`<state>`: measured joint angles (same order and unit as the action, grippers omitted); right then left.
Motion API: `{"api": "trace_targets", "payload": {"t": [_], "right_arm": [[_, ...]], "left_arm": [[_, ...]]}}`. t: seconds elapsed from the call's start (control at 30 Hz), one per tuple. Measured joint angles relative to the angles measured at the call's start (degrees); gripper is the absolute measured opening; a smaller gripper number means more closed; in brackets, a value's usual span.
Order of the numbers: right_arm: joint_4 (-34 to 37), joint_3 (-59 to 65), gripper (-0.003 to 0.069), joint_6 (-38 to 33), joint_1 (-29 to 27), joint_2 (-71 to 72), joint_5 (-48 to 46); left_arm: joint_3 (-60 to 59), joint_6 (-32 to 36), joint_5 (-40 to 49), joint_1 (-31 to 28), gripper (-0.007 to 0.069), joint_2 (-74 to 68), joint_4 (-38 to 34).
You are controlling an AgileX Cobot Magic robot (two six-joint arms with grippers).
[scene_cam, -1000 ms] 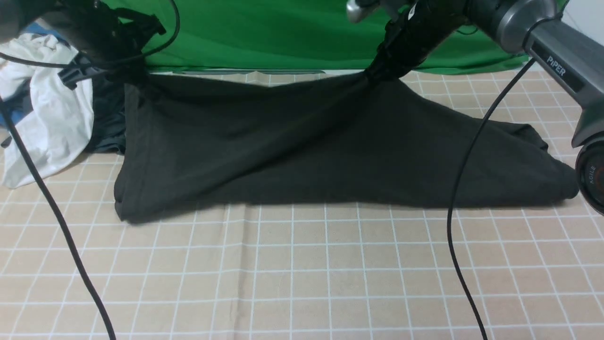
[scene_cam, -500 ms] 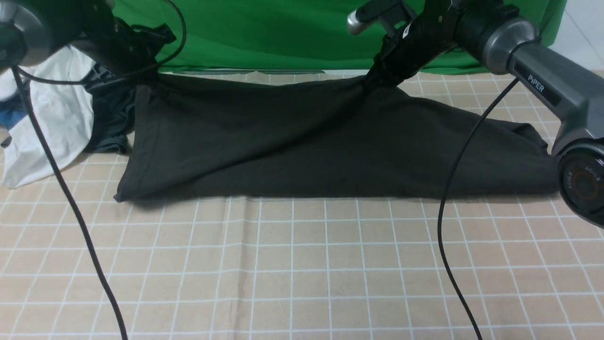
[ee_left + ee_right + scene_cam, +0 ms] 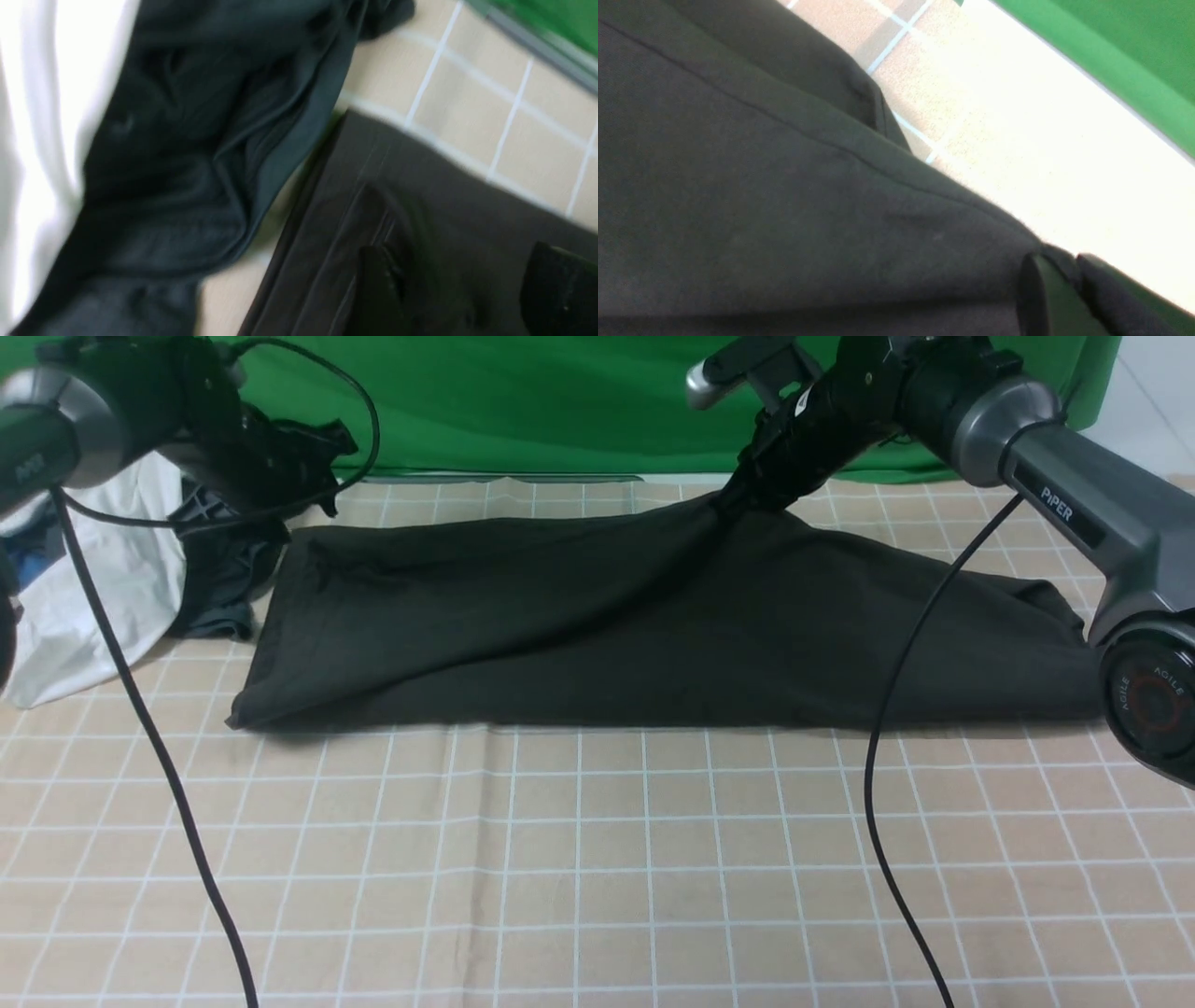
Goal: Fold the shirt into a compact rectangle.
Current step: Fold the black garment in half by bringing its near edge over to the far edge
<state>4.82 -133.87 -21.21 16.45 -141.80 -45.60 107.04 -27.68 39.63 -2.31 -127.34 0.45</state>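
The black shirt lies as a long folded band across the checked tablecloth. Its far edge is lifted near the middle, and my right gripper is shut on it. In the right wrist view the two fingertips of the right gripper pinch a fold of the shirt. My left gripper hangs over the shirt's far left corner. The left wrist view shows the left gripper open, its fingers apart above the flat shirt with no cloth between them.
A dark grey garment and a white garment are heaped at the far left, beside the shirt's left end. A green backdrop closes the far side. Black cables hang down from both arms over the cloth.
The left gripper has opened and let go of the shirt's far left corner, which has dropped flat onto the cloth. The right gripper keeps its hold and has lowered a little.
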Motion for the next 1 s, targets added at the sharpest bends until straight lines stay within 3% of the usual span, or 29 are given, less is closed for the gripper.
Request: {"api": "trace_targets", "payload": {"t": [0.37,0.6,0.77,1.0], "right_arm": [[0.0,0.0,0.0081,0.34,0.0,0.0,-0.11],[0.0,0.0,0.0081,0.52,0.0,0.0,-0.11],[0.0,0.0,0.0081,1.33,0.0,0.0,-0.11],[0.0,0.0,0.0081,1.51,0.0,0.0,-0.05]], "left_arm": [[0.0,9.56,0.7,0.05,0.0421,-2.73,-5.07],[0.0,12.64,-4.42,0.22,0.0382,-4.31,-4.64],[0.02,17.01,-5.25,0.22,0.031,-4.81,-4.51],[0.15,18.05,-2.38,0.22,0.0064,-5.45,-4.45]]}}
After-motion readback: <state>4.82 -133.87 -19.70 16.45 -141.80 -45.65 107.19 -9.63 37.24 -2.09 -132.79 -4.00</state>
